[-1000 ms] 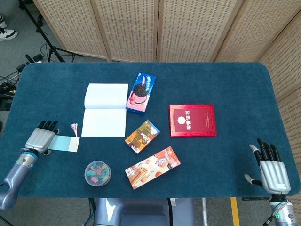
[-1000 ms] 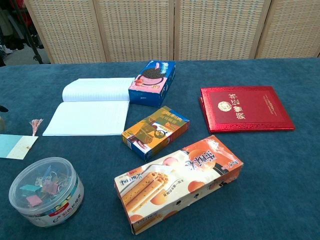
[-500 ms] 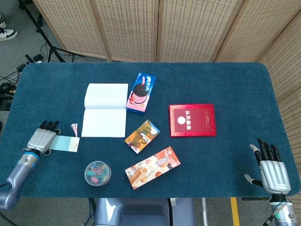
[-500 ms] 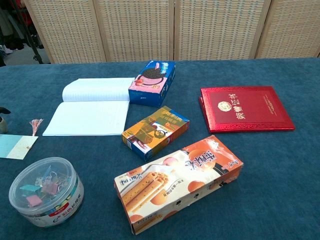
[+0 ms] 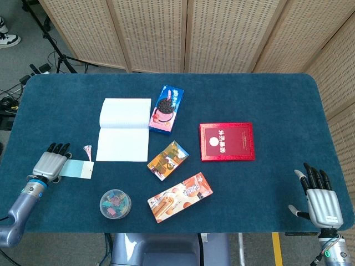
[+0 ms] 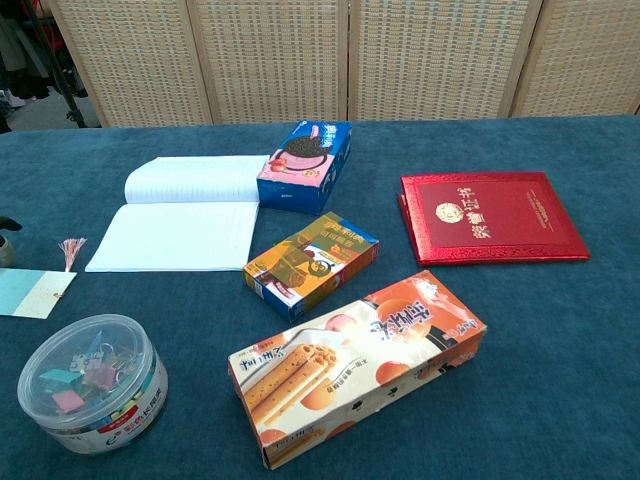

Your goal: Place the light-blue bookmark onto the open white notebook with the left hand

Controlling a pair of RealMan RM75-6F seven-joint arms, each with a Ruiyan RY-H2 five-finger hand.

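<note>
The light-blue bookmark (image 5: 76,169) lies flat on the blue tablecloth at the left, its pink tassel (image 5: 87,151) pointing toward the open white notebook (image 5: 123,129). The notebook lies open just right of and beyond it. My left hand (image 5: 49,164) lies at the bookmark's left end with its fingers stretched out flat, holding nothing. In the chest view the bookmark (image 6: 30,293) shows at the left edge, with only a dark fingertip (image 6: 7,225) of that hand beside it. My right hand (image 5: 319,200) hovers open over the table's near right corner, far from everything.
A blue cookie box (image 5: 167,108) touches the notebook's right page. A small orange box (image 5: 167,160) and a long biscuit box (image 5: 180,197) lie mid-table, and a red booklet (image 5: 226,141) to the right. A clear tub of clips (image 5: 115,203) stands near the bookmark.
My left hand has barely moved. The bookmark and the right hand have not moved.
</note>
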